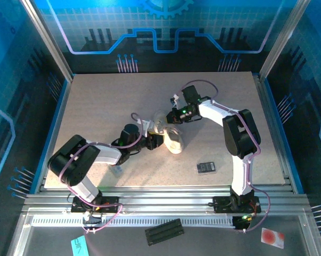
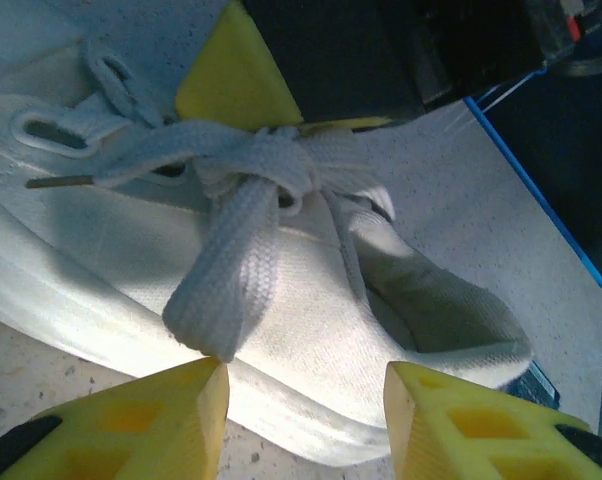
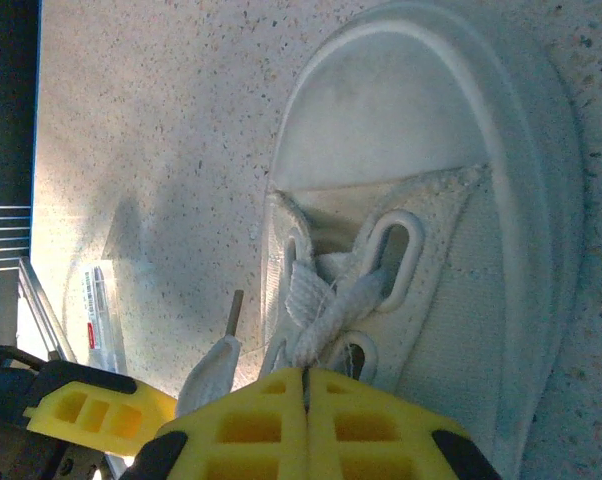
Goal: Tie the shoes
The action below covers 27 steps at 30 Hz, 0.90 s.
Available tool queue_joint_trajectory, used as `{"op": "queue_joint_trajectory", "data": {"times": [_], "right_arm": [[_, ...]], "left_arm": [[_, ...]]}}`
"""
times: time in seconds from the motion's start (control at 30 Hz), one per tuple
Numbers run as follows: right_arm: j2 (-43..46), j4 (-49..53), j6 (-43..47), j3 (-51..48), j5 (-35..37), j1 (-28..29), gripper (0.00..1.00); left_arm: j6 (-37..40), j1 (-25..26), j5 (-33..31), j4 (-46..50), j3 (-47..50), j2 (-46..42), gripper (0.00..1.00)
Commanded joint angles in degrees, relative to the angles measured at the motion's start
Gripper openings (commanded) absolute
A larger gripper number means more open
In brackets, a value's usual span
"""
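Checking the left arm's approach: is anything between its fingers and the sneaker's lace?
Nothing visible. The left gripper, open, faces the loose lace end directly; the right gripper pinches the lace beyond the knot.

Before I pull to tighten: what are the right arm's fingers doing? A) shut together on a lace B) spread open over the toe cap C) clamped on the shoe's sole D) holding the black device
A: the right wrist view shows the right fingers pressed together, a lace of the sneaker pinched in their seam.
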<state>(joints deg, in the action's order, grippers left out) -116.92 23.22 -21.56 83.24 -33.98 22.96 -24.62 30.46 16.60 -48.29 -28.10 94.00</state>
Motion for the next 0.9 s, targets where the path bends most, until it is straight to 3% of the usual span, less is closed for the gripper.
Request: {"op": "queue_joint_trajectory", "data": {"times": [0.0, 0.37, 0.87], "right_arm": [[1.43, -0.88, -0.82, -0.84, -1.17, -0.81, 0.04], [1.88, -1.42, -1.18, -1.61, -1.95, -1.53, 0.03], [1.53, -1.25, -0.73, -1.77, -3.26, -1.88, 0.02]], "left_arm": [[-2.81, 0.31, -5.19, -7.76, 1.02, 1.01, 0.45], [-6.62, -0.16, -7.66, -12.77, 0.25, 5.29, 0.44], [-10.09, -0.94, -7.72, -21.42, 0.95, 9.42, 0.35]]}}
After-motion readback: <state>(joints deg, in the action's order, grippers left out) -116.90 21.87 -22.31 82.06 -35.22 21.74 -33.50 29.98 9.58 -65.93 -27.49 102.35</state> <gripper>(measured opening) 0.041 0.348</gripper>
